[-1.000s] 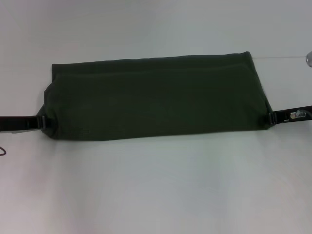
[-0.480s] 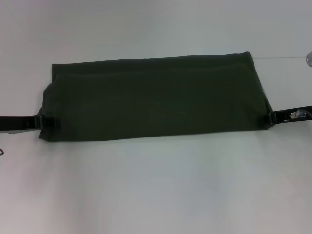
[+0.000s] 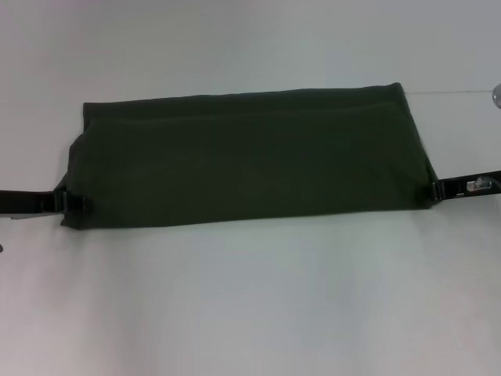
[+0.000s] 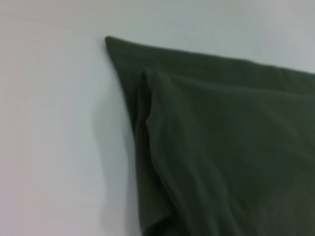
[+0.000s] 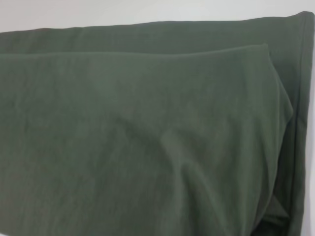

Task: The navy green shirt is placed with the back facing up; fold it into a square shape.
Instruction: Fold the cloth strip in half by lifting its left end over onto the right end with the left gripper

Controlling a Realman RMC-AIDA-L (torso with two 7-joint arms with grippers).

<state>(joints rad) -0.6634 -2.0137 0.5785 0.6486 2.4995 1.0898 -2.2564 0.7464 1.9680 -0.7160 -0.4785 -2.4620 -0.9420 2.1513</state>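
Note:
The navy green shirt (image 3: pixel 250 157) lies on the white table (image 3: pixel 250 313) as a long band folded lengthwise, plain side up, with no letters showing. My left gripper (image 3: pixel 76 202) is at the band's left end near the front corner, part open on the cloth. My right gripper (image 3: pixel 433 190) is at the right end near the front corner, shut on the cloth. In the left wrist view the shirt's (image 4: pixel 221 147) layered end puckers toward the gripper. In the right wrist view the shirt (image 5: pixel 147 137) shows a folded upper layer and a hemmed edge.
A small shiny object (image 3: pixel 496 94) shows at the right edge of the head view, level with the shirt's far edge. White table surface lies in front of and behind the shirt.
My left gripper moved slightly inward over the shirt, then back outward and a little nearer. The shirt's front left corner has spread to the left. The right gripper has not moved.

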